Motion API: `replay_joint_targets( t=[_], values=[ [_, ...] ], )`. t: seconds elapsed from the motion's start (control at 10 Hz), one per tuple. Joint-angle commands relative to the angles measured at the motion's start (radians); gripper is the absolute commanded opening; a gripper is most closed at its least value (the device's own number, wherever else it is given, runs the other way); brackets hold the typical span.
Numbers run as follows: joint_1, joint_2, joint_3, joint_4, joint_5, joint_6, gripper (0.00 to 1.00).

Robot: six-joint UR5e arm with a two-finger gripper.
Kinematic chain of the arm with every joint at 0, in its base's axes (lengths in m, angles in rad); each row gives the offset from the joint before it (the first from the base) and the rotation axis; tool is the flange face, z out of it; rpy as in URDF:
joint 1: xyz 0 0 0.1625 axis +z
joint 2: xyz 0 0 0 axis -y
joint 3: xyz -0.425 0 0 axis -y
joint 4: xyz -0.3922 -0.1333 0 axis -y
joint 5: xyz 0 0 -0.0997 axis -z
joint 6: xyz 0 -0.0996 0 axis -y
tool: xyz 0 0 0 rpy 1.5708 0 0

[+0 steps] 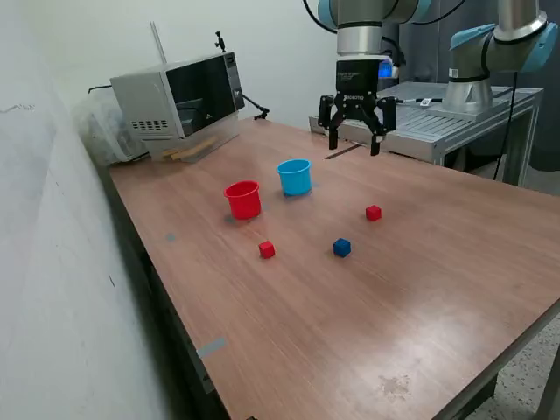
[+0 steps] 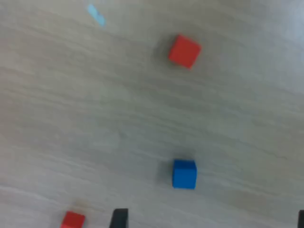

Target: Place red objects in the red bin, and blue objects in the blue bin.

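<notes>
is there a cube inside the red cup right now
No, the red cup looks empty in the exterior view, and both red cubes sit on the table apart from it.

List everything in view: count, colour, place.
red cubes: 2, bright red, on the table; one in front of the red cup, one toward the exterior view's right
blue cube: 1 visible, dark blue, on the table between the two red cubes
red cup: 1, red, upright on the table
blue cup: 1, light blue, upright just behind the red cup
microwave: 1, grey, table's far corner
table: 1, brown wood
robot arm: 1, grey and light blue, on a metal stand behind
gripper: 1, black, jaws open, empty, above the table's far edge
</notes>
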Motion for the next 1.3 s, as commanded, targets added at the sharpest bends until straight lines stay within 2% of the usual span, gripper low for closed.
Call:
replay_joint_targets(
  t=[0.0, 0.2, 0.4, 0.7, 1.2],
  values=[
    [0.015, 0.188, -0.196, -0.004, -0.004, 0.046, 1.0],
    [0.015, 0.282, -0.273, -0.008, -0.004, 0.077, 1.0],
    [0.013, 0.356, -0.299, -0.034, -0.004, 0.115, 1.0],
    [0.013, 0.387, -0.288, -0.065, -0.002, 0.117, 1.0],
    [0.015, 0.385, -0.219, -0.096, 0.005, 0.117, 1.0]
  ],
)
